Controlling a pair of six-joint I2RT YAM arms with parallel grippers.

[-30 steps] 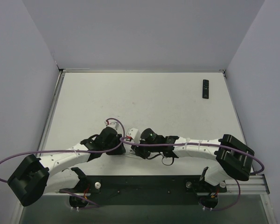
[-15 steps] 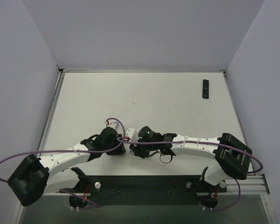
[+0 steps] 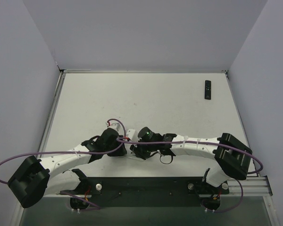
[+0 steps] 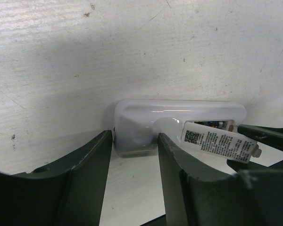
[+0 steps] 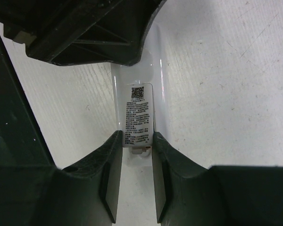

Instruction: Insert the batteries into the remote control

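A white remote control (image 4: pixel 141 120) lies flat on the table near the front edge. My left gripper (image 4: pixel 134 141) is shut on its near end, one finger against each side. The remote's labelled white battery cover (image 5: pixel 139 115) sits over its back, with my right gripper (image 5: pixel 137 139) shut on the cover's end. A small dark and metallic bit (image 4: pixel 217 124) shows under the cover's edge; I cannot tell whether it is one of the batteries. In the top view the left gripper (image 3: pixel 124 143) and right gripper (image 3: pixel 133 147) meet tip to tip, hiding the remote.
A black remote (image 3: pixel 207 89) lies alone at the far right of the white table (image 3: pixel 132 99). Grey walls close the table in at the back and sides. A dark rail (image 3: pixel 146 186) with the arm bases runs along the near edge.
The right wrist has crept a little to the left, closer to the left gripper. The left arm has held still, and both grips are unchanged.
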